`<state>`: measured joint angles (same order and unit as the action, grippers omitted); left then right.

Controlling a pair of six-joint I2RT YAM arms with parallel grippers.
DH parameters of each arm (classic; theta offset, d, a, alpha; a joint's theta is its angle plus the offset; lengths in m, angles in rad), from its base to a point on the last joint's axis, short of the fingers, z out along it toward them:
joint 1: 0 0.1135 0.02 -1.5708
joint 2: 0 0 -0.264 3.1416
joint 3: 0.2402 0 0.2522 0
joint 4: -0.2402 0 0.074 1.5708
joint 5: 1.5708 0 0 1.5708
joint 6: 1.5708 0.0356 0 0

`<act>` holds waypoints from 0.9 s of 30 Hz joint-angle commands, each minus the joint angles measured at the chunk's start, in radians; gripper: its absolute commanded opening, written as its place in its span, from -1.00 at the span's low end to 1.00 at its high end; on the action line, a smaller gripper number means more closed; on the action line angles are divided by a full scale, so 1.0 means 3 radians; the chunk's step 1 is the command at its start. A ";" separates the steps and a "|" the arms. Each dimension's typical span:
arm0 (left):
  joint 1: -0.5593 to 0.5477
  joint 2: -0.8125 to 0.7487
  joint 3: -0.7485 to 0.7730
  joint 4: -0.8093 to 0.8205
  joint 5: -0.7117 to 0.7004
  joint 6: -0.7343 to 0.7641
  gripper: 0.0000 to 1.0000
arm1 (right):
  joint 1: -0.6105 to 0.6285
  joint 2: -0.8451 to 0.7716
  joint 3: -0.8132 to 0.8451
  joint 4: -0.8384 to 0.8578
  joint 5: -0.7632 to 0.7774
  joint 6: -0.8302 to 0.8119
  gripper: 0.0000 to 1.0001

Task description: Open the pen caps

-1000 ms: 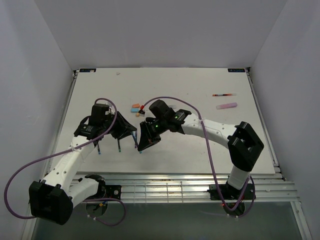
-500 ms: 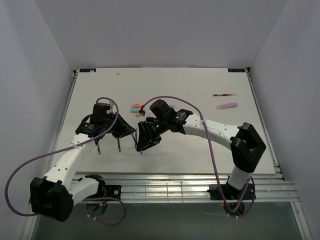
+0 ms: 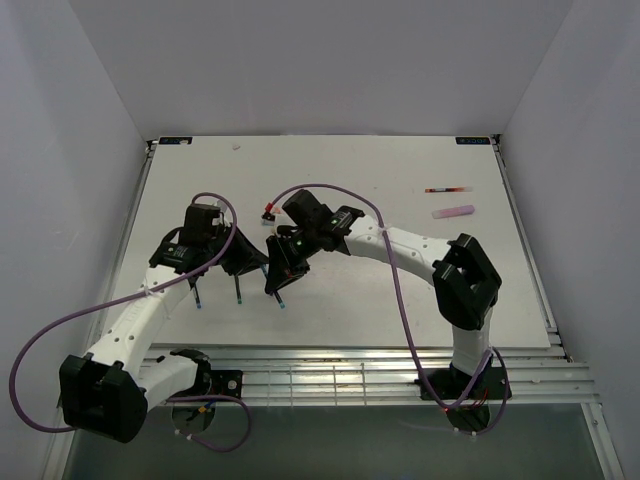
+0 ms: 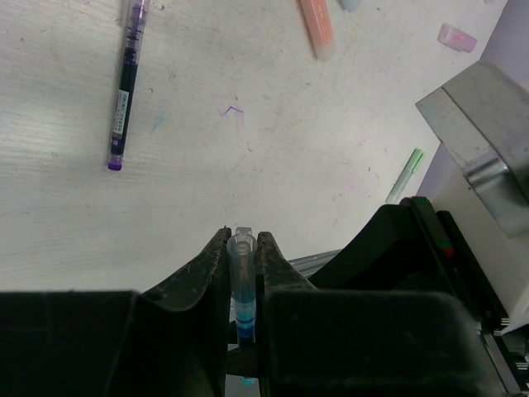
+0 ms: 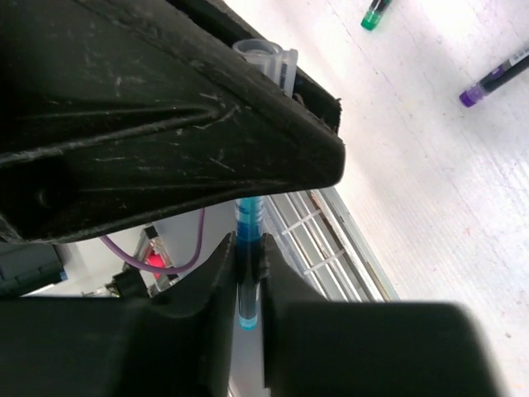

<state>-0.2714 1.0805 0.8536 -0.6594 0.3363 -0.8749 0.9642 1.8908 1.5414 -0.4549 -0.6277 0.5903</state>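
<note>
White table [image 3: 380, 160], lightly scratched, lay under both arms. One pale, see-through pen cap [image 4: 242, 248] sat between the fingertips of the left gripper [image 4: 242, 238], which was closed narrow on it. Below the cap, a blue pen barrel [image 5: 247, 219] was pinched by the right gripper [image 5: 249, 252], also closed tight, and the two grippers were pressed close together. Whether the cap was already off the barrel I could not tell, because the black fingers hid the joint.

Ahead of the left fingertips and to their left, a purple pen [image 4: 122, 91] lay flat. Farther ahead was an orange highlighter [image 4: 316, 29], and ahead to the right a small pink piece [image 4: 456, 37]. A green pen [image 4: 405, 174] lay just right of the left gripper, partly behind the right one. Well apart from both hands, on the right arm's side, lay a pink highlighter [image 3: 453, 212] and a thin dark pen [image 3: 448, 189].
</note>
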 commanded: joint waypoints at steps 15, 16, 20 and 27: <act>0.0199 0.0473 0.0627 -0.0047 -0.0339 0.0124 -1.00 | 0.0329 -0.1050 -0.1527 0.0089 0.0420 -0.0035 -0.85; 0.0214 0.0489 0.0642 -0.0027 -0.0318 0.0145 -1.00 | 0.0355 -0.1127 -0.1619 0.0120 0.0425 0.0006 -0.85; 0.0235 0.0555 0.0627 0.0040 -0.0303 0.0125 -1.00 | 0.0340 -0.1424 -0.1784 0.0121 0.0690 0.0042 -0.85; 0.0235 0.0754 0.0525 0.0071 -0.0200 -0.0202 -1.00 | 0.0018 -0.0812 -0.0783 -0.1090 0.1717 -0.0883 -0.85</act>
<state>-0.2047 1.3003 1.0203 -0.6498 0.2672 -0.8837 1.0012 1.5692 1.1572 -0.6144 -0.3298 0.4782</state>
